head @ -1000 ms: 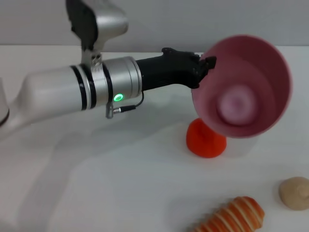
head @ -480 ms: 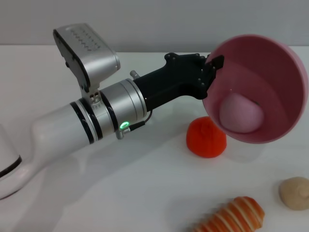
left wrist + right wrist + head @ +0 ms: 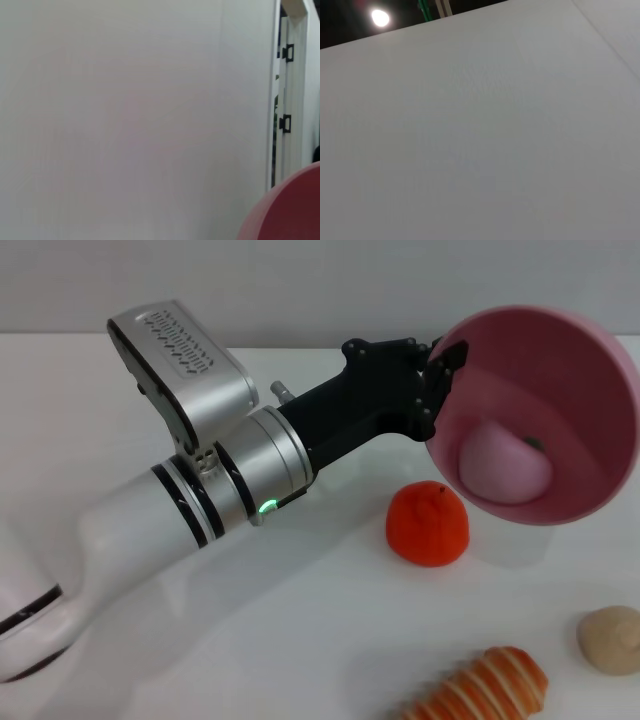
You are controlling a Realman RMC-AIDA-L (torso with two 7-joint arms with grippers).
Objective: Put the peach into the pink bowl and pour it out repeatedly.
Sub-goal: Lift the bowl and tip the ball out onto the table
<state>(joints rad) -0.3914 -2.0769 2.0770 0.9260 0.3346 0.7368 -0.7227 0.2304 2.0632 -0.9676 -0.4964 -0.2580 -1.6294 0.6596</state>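
Note:
In the head view my left gripper (image 3: 437, 375) is shut on the rim of the pink bowl (image 3: 570, 370), holding it in the air at the upper right, tilted with its opening toward the camera. The pale pink peach (image 3: 502, 465) rests inside the bowl against its lower wall. In the left wrist view only a curved piece of the pink bowl (image 3: 290, 210) shows against a white wall. The right gripper is out of view.
On the white table under the bowl sits an orange-red fruit (image 3: 428, 523). A striped orange-and-cream object (image 3: 485, 688) lies at the front edge, and a beige round lump (image 3: 610, 639) lies at the front right.
The left arm has rolled at the wrist and the bowl has risen a little and turned less steep. The peach has settled against the bowl's lower wall.

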